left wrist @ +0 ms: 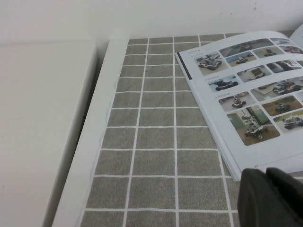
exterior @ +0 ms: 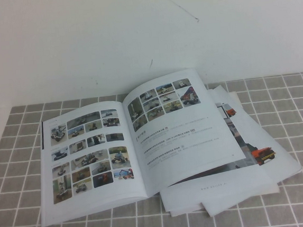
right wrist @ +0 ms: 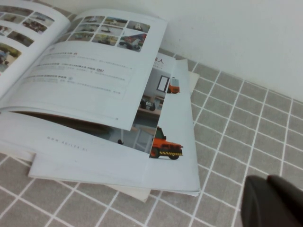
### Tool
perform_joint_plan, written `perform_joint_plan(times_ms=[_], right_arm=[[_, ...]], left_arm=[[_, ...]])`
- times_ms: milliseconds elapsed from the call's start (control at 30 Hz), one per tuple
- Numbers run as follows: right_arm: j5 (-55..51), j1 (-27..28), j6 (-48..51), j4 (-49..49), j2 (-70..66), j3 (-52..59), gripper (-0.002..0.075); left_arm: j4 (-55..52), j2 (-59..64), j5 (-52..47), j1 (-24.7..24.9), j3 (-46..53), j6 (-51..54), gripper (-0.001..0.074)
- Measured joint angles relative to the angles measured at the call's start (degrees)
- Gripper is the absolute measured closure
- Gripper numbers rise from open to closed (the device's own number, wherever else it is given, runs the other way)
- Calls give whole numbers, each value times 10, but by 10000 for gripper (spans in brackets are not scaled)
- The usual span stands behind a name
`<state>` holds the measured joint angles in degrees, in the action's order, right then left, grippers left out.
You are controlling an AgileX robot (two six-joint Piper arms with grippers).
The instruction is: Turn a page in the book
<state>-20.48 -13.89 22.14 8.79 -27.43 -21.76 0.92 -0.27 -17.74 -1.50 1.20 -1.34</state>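
- Book (exterior: 138, 146) lies open in the middle of the bench (exterior: 18, 173), spine running from the near side toward the far wall, both spreads facing up.
- Its left-hand spread is a full grid of small colour photos of wheeled machines; in the left wrist view the same grid (left wrist: 255, 90) shows, with the outer corner of the book near the bench's left edge but well clear of it.
- The right-hand leaf, the page (exterior: 185, 129), carries a block of small photos near the far edge and lines of text below; it does not lie flat but arches up, its near-right corner lifted off what is under it, as the right wrist view shows (right wrist: 90, 71).
- Loose white sheets (exterior: 251, 158) are fanned out under and beside the right half of the book, toward the bench's right side; an orange-red machine picture (right wrist: 165, 144) is printed on the one peeking out below the raised page.
- The bench is covered with a grey cloth with a white grid.
- Left hand (left wrist: 272, 198) hangs over the bench's near-left part, just off the book's near-left corner, touching nothing; its fingers are together.
- Right hand (right wrist: 272, 201) hangs over bare cloth toward the bench's near-right side, apart from the sheets; its fingers are together too, holding nothing.
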Motion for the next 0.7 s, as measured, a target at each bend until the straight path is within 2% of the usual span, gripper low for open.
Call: perform_joint_plan(times_ms=[300,533,700], right_arm=[[-11,131,0,6,144,0,727],[5,146,0,6,273,52,727],[23,147,0,6,281,130,727]], left_arm=[[0,0,-1,0,0,-1,738],[0,0,-1,0,0,-1,738],[0,-1,-3,0,-1,-1,738]])
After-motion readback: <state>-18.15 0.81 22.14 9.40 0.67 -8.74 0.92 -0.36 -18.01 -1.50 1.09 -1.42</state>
